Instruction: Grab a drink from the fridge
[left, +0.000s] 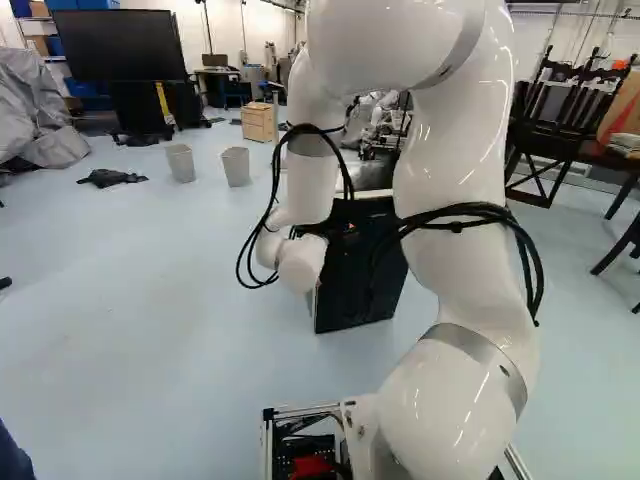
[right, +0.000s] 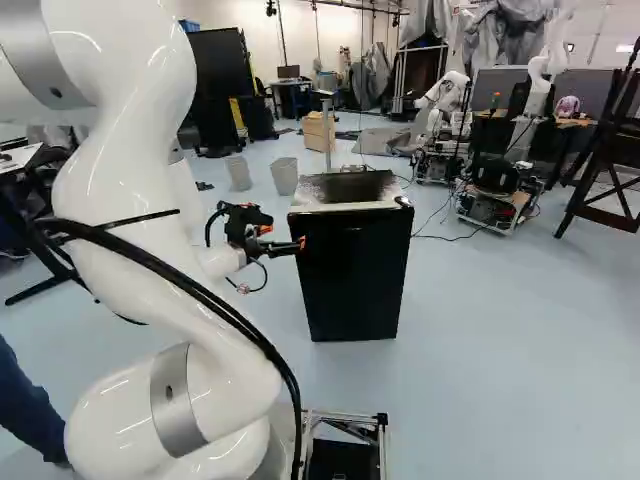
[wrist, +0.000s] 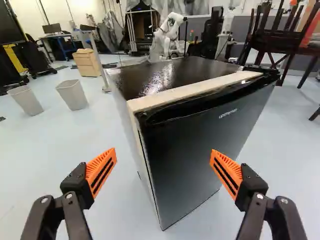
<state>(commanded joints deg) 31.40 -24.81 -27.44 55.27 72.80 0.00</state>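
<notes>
A small black fridge (right: 352, 270) stands on the floor ahead of the arm, its door closed. My gripper (right: 292, 245) is beside the fridge's upper left edge in the right base view. Seen from the wrist, the gripper (wrist: 164, 162) has its orange-padded fingers wide apart with nothing between them, and the fridge door (wrist: 200, 145) lies ahead, one vertical edge in line with the gap. The recessed handle edge (wrist: 200, 107) runs along the door's top. No drink shows; the fridge's inside is hidden.
Two grey bins (right: 284, 176) and a wooden drawer unit (right: 318, 131) stand behind the fridge, to its left. Another robot (right: 440, 105) is farther back. Dark chairs (right: 615, 150) stand at the right of the right base view.
</notes>
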